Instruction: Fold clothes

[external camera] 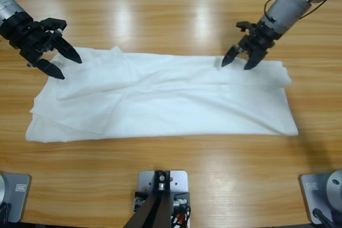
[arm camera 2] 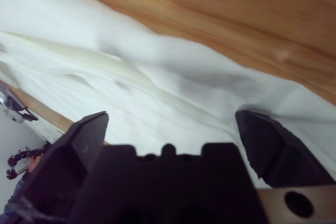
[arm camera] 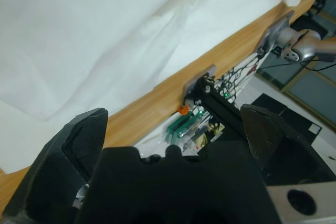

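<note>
The clothes are one white T-shirt (external camera: 160, 97) lying flat as a long wide band across the middle of the wooden table (external camera: 160, 20), with soft creases along its far edge. My left gripper (external camera: 69, 68) hovers open over the shirt's far left corner with nothing between its jaws. My right gripper (external camera: 236, 65) stands open over the far right edge, also holding nothing. The left wrist view shows the white cloth (arm camera: 105, 35) ahead of the open left gripper (arm camera: 173, 116). In the right wrist view, rumpled cloth (arm camera 2: 157, 87) lies just beyond the open right gripper (arm camera 2: 172, 118).
Bare wood runs behind the shirt and along the front edge (external camera: 160, 153). The left wrist view looks past the table's front edge (arm camera: 157, 90) to cables and electronics below it.
</note>
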Controlling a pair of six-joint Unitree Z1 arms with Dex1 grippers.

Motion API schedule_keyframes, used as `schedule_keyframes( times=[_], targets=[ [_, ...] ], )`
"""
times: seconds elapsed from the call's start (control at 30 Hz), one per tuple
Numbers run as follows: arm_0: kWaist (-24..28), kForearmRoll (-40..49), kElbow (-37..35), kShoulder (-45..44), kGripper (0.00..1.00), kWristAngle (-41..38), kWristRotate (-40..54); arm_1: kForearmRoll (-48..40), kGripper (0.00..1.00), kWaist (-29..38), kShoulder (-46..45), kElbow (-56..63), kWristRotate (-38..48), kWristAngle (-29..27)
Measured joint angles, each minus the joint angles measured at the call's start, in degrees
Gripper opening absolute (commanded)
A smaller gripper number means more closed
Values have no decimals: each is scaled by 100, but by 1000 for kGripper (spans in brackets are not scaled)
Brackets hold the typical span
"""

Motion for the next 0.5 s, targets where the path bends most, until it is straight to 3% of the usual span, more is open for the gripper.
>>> schedule_keyframes(
  times=[0.5],
  targets=[
    [-43, -4, 0, 0, 987, 0, 0, 431, 991, 169, -136, 14, 305, -454]
  ],
)
